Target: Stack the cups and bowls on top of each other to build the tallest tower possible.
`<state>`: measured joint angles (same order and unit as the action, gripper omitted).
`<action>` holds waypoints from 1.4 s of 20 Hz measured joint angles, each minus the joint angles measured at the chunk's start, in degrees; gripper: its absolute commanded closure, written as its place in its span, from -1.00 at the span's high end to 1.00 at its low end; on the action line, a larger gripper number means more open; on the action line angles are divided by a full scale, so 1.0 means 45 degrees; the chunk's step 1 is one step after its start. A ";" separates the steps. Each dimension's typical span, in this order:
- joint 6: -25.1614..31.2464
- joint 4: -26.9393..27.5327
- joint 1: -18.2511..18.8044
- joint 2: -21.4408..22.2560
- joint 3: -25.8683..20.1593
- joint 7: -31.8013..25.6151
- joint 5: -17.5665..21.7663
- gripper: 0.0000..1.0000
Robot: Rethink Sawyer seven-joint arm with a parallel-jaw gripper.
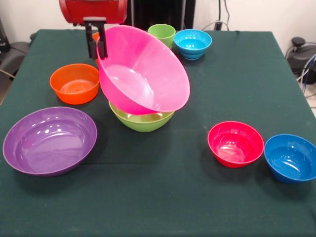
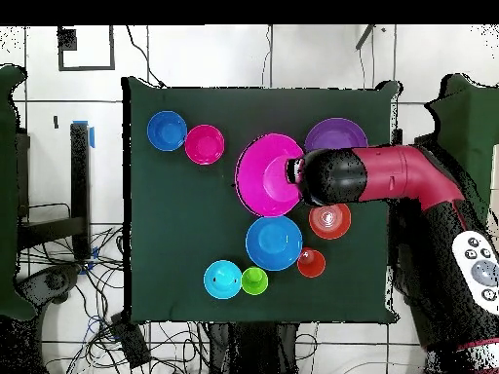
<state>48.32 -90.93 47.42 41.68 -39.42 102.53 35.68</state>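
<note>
My gripper (image 1: 98, 49) is shut on the rim of the huge pink bowl (image 1: 143, 74) and holds it tilted, its low side over the lime green bowl (image 1: 140, 121). In the overhead view the gripper (image 2: 291, 171) is at the pink bowl's (image 2: 265, 175) right rim. The orange bowl (image 1: 74, 83) and the purple bowl (image 1: 49, 140) lie left of it. The red bowl (image 1: 235, 143) and a small blue bowl (image 1: 290, 157) lie at the front right. The light green cup (image 1: 161, 33) and a light blue bowl (image 1: 192, 43) stand at the back. The large blue bowl (image 2: 274, 243) shows only from overhead. The orange cup (image 2: 311, 263) stands beside it.
The dark green table (image 1: 163, 197) ends close in front of the purple bowl. My arm (image 2: 390, 180) reaches in over the purple bowl from the right of the overhead view. Cables lie on the floor (image 2: 68, 282) around the table.
</note>
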 measured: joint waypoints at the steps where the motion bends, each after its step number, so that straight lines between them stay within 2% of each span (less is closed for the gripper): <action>1: -0.0003 0.0075 0.0042 -0.0118 -0.0011 -0.0175 0.0005 -1.00; 7: 0.0000 0.0221 0.0092 -0.0461 -0.0015 -0.0745 0.0072 -1.00; 28: -0.0003 0.0223 0.0092 -0.0525 -0.0015 -0.0756 0.0219 -1.00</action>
<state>48.31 -89.93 47.83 39.32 -39.48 99.13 36.67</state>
